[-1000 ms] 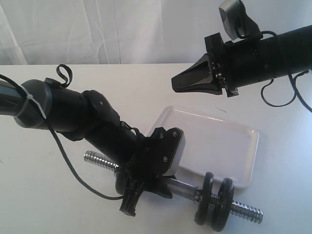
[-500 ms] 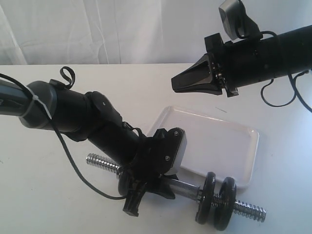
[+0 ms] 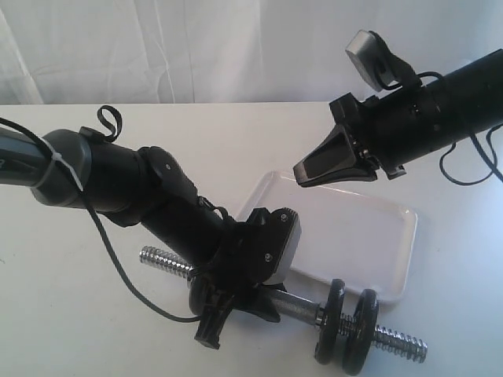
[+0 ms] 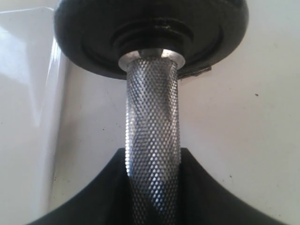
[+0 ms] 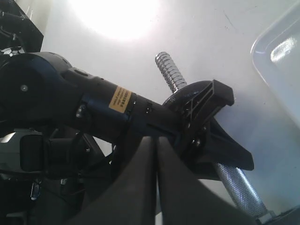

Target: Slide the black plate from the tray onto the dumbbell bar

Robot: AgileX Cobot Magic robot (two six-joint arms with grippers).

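Risks:
- The left gripper [image 3: 236,302] is pinching the dumbbell bar [image 3: 302,308] at its knurled middle, one finger on each side. I see no collar outboard of the two black discs at the right end. If the bar dips to the right, the outer disc could walk off along the threaded end [image 3: 401,342].
- A round bar in a narrow pinch may twist or roll if the grip loosens.
- The right gripper [image 3: 301,174] is pressed together and holds nothing. It hangs above the far-left part of the tray [image 3: 369,236], near the left arm's wrist. A careless descent could strike that arm or the tray rim.
- I cannot tell whether the discs rest on the table [image 3: 63,330] or hang just clear of it.

Task item: there is no disc on the tray. I take the outer disc, the black plate [image 3: 364,331], to be the one in question. It is threaded on the bar just right of the inner disc [image 3: 330,320]. The two look alike, so this is a judgement.

Containers: the tray shows nothing inside. Its near-left corner is hidden behind the left arm.
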